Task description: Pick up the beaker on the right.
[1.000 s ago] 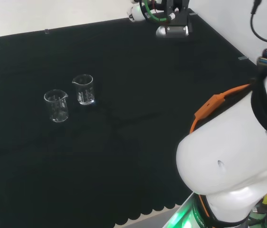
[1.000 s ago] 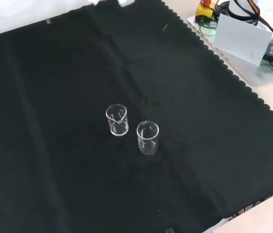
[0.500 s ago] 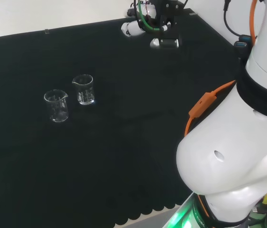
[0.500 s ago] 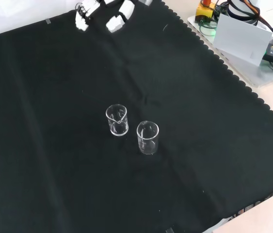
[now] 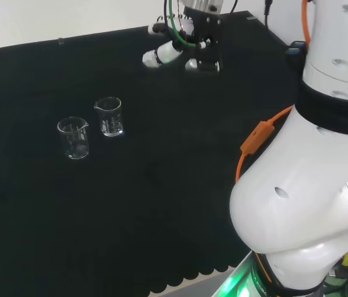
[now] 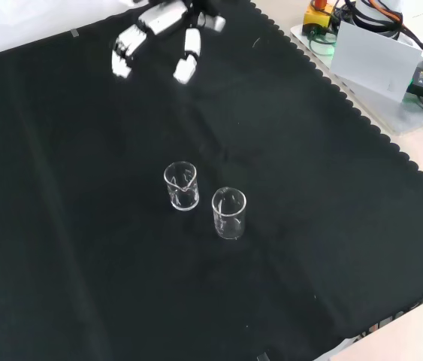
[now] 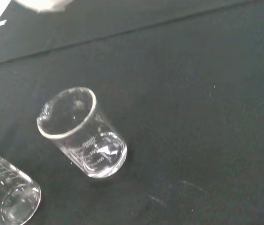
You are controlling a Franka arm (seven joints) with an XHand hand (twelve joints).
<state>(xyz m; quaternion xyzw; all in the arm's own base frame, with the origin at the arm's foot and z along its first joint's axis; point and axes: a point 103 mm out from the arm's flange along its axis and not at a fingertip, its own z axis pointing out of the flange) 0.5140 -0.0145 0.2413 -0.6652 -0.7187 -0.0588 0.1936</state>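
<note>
Two small clear glass beakers (image 5: 91, 129) stood upright close together mid-cloth, both untouched. The black-and-white robot hand (image 6: 162, 34), fingers spread and empty, hung well apart from them. The right-hand beaker in the head view (image 5: 109, 116) awaited approach, grasp and lift.

Two clear beakers are seen upright and close together but apart near the middle of the black cloth (image 6: 331, 248): in the head view, the right beaker (image 5: 109, 116) and the left beaker (image 5: 74, 138). Bare cloth is seen on every side of the pair, and the stretch between the right beaker and the hand (image 6: 162, 30), held above the cloth with fingers extended, is unobstructed. Only the narrow gap between the two beakers is tight.
</note>
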